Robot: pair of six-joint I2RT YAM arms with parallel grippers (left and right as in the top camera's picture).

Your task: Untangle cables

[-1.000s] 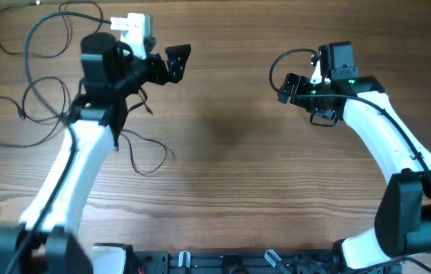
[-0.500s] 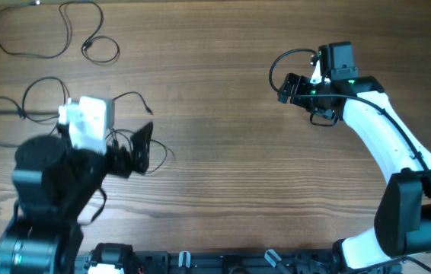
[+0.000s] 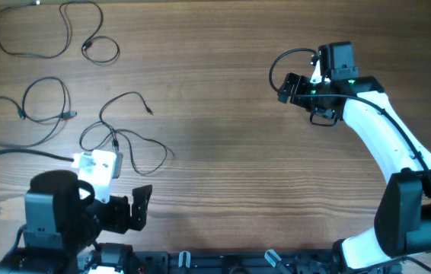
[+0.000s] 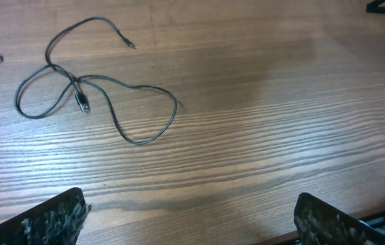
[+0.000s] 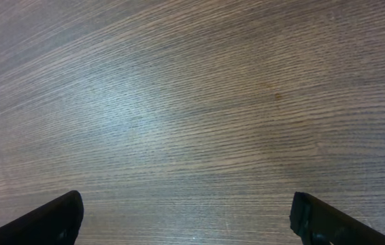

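While the three cables (image 3: pixel 67 95) lie as separate loose loops on the left half of the table (image 3: pixel 223 167), none touching another, the untangling looks to me done or very nearly so. One cable sits in the far left corner, a second lies nearer me by the left edge, and the third, the near cable (image 4: pixel 77 85), lies closer to the middle. That near cable crosses over itself at one spot. Whether that is a mere overlap or a small knot I cannot tell, and it is the only thing I judge might be left to clear. My left gripper (image 4: pixel 189 219) hangs high at the near edge, jaws spread wide and empty, with the near cable ahead of it and to its left, well apart. My right gripper (image 5: pixel 186 216), likewise wide open and holding nothing, hovers over bare wood on the right side, well apart from every cable.
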